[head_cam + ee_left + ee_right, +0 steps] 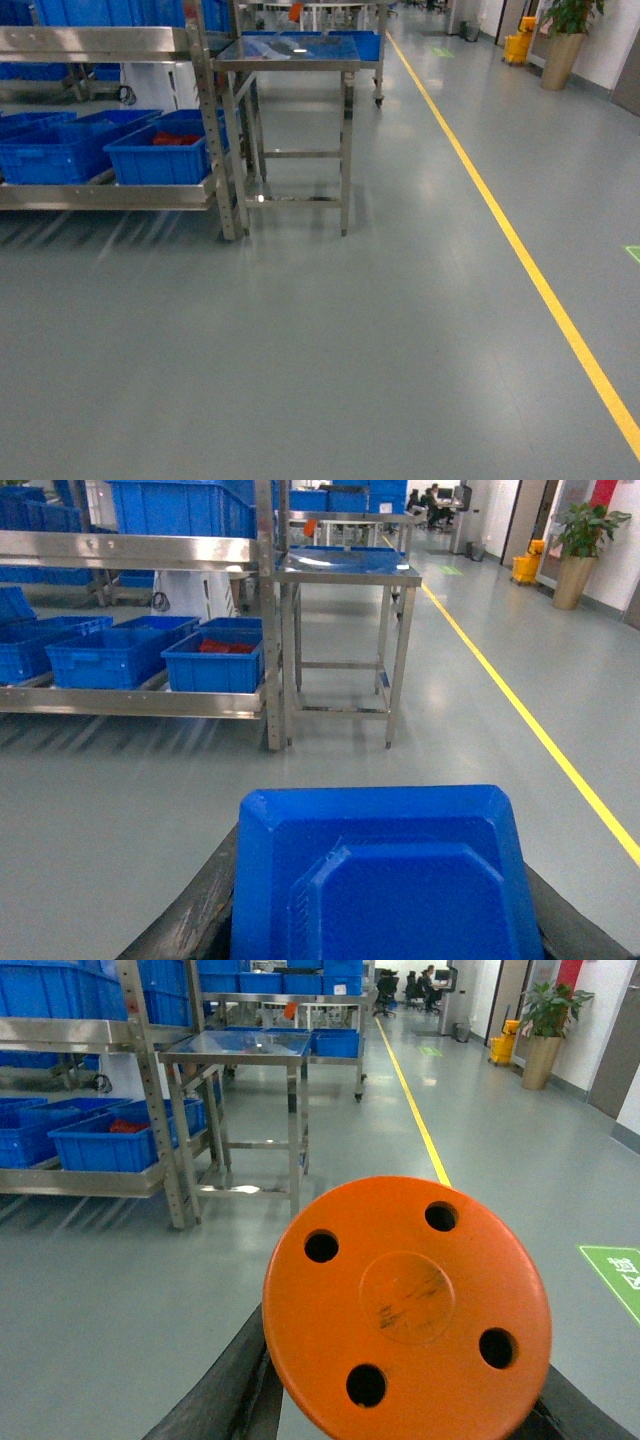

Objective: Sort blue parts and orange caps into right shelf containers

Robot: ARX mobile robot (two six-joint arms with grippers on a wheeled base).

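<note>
Item, left gripper: my dark fingers show at either side of a blue part, which fills the near edge of the left wrist view. The jaws are pinched on that part; it sits between them, its bevelled face towards the camera.

Item, right gripper: my dark fingers flank an orange cap, a round disc with four holes and a scuffed central circle. The jaws are clamped on the cap, which covers the near middle of the right wrist view.

Item, shelf: stainless-steel rack at far left of the head view, flat front rail along its lower level, perforated upright at its right end. I cannot make out the rollers.

Item, containers: blue crates in a row on the lower level of the shelf. The rightmost crate, just beside the upright, holds something red or orange; too small to tell what. More blue crates sit on the level above.

Item, steel table: stands just right of the shelf, shiny top, four legs with low cross-bars.

Item, floor: grey, smooth, with a yellow line running from near right to far middle.

Item, potted plant: far right, by the wall, with a yellow mop bucket just to its left.

Neither gripper appears in the head view.
</note>
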